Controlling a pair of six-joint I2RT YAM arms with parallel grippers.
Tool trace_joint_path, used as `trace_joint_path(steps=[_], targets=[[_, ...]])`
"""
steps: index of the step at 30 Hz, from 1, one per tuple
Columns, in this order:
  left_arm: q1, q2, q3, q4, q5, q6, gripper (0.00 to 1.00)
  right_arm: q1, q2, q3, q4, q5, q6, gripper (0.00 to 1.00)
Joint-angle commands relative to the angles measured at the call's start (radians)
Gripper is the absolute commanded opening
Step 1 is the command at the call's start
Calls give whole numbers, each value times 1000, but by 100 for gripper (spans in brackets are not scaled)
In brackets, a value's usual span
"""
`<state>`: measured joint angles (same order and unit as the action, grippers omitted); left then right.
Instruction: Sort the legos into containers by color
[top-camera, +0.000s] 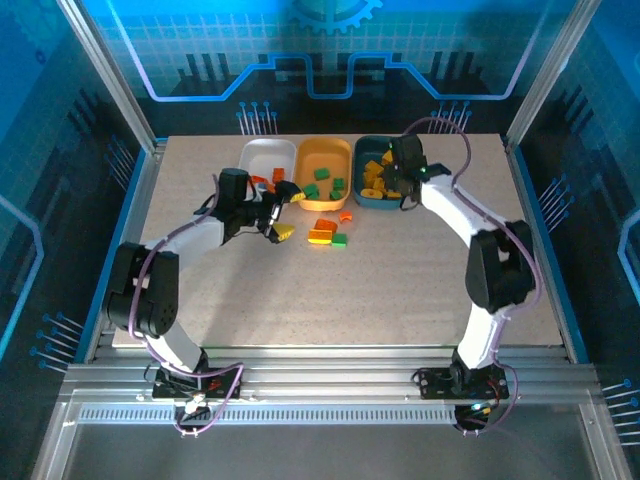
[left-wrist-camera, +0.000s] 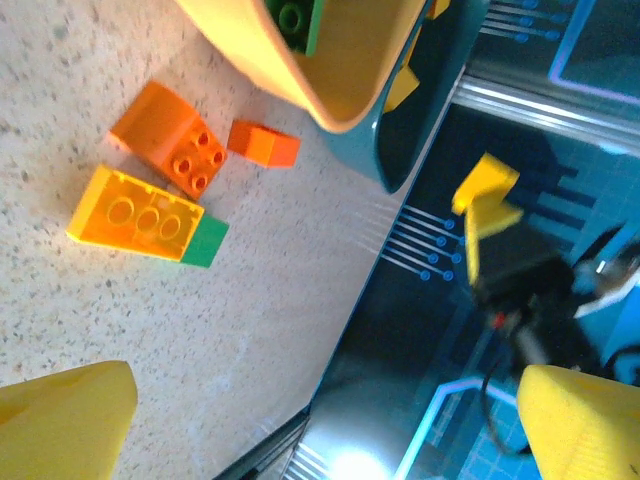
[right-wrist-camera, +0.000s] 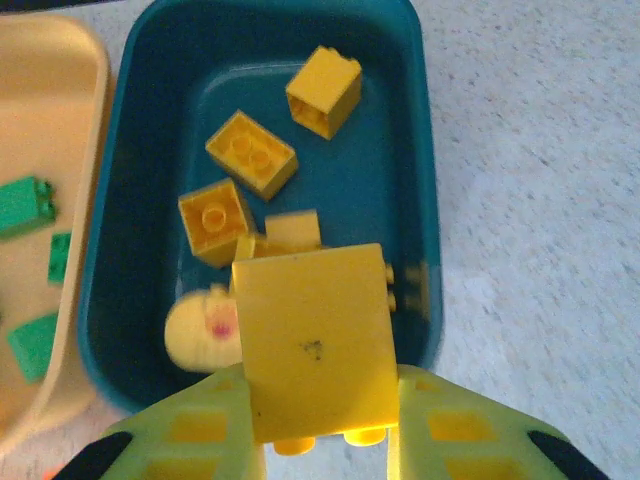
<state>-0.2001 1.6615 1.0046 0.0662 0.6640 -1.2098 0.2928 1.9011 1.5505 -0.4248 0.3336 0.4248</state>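
**Entry: yellow brick, clamped over the dark teal tray, release pending**

**Step in hand (my judgement).** I am dropping a yellow piece in with its own colour. To do it well, I carry the brick further ahead of the fingers so it hangs over the tray floor and not over the near rim. I lower it close to the pieces already there, then part the jaws wide in one clean move. A drop from high up could bounce the brick out, or over into the neighbouring tray.

**Right gripper** (right-wrist-camera: 320, 432). The jaws are drawn in tight on the flanks of a large yellow brick (right-wrist-camera: 315, 340). One finger presses each side, and nothing else is touched.

**Dark teal tray** (right-wrist-camera: 385, 150). It lies directly beneath and ahead of the fingers. In the wrist view the held brick overlaps the tray's near wall. Several sorted yellow bricks (right-wrist-camera: 250, 152) rest on the tray floor beyond the held one.

**Orange-yellow tray** (right-wrist-camera: 60, 120). It sits to the left of the fingers, touching or just beside the teal one, with green bricks (right-wrist-camera: 25, 205) inside.

**Left gripper** (left-wrist-camera: 320, 430). It is spread fully wide and grips nothing. It hovers above the table (left-wrist-camera: 250, 330), and the loose bricks (left-wrist-camera: 150, 190) lie just ahead of its fingertips, waiting to be sorted.
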Motion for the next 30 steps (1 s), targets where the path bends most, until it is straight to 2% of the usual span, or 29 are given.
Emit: trace_joint_path(steps=[1,5,7,9,13,18,21,24,30], targets=[[-18,13,9,-3,46,8,99,-17,153,142,-112,-76,2,24],[-18,13,9,0,48,7,99,-28,260,270,-152,-73,8,27],[-18,14,9,0,47,7,99,-32,292,322,-176,-81,18,38],[-18,16,9,0,49,6,99,-33,296,356,-203,-78,18,54],[-18,18,11,2,50,3,99,-6,147,202,-111,-27,28,64],[-9,5,10,-7,41,6,99,147,-103,-90,43,99,27,69],[14,-13,1,-23,20,15,99,279,-156,-203,100,134,42,74],[51,-24,-6,-30,7,15,99,363,-108,-205,70,107,86,78],[154,-25,-12,-31,2,11,99,456,76,-87,-14,73,180,84]])
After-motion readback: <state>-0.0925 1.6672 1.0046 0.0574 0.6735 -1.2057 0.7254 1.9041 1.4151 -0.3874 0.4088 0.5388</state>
